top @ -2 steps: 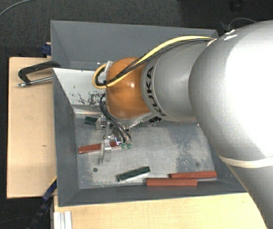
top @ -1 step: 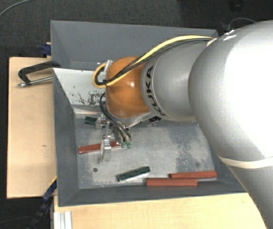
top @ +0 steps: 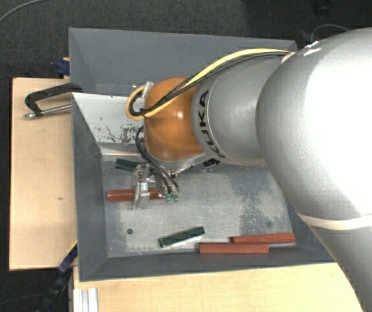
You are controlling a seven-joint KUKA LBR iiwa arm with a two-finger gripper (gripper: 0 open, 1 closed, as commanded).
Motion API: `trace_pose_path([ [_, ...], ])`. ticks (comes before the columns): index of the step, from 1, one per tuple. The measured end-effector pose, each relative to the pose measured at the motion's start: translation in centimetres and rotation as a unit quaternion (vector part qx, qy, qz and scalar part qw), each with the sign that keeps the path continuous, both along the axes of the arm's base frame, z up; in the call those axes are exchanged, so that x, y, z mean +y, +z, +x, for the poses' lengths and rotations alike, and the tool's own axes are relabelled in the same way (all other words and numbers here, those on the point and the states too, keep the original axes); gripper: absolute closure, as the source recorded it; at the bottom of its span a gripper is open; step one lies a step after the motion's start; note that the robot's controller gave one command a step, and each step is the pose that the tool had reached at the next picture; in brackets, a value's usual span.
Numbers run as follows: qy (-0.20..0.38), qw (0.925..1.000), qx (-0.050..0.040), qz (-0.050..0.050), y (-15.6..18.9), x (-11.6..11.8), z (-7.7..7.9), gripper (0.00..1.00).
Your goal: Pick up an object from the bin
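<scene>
Hand point(top: 144, 195) of the robot arm sits low at the left of the grey bin point(top: 88, 226), right at a reddish-brown stick point(top: 117, 195) lying flat on the bin floor; whether it is open or clamped cannot be told. A pair of longer red-brown sticks point(top: 235, 247) lies along the near wall, a dark green bar point(top: 181, 236) beside them, a smaller green piece point(top: 125, 165) just behind the hand. Nothing looks lifted yet; the raise seems still to come.
</scene>
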State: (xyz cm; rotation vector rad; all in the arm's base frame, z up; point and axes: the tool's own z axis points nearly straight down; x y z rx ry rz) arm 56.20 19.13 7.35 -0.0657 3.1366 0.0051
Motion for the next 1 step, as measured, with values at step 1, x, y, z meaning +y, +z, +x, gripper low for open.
trace_pose_path([
  [1, -0.001, 1.0000, -0.0032, 0.001, 5.45, 0.07, 0.26, 1.00],
])
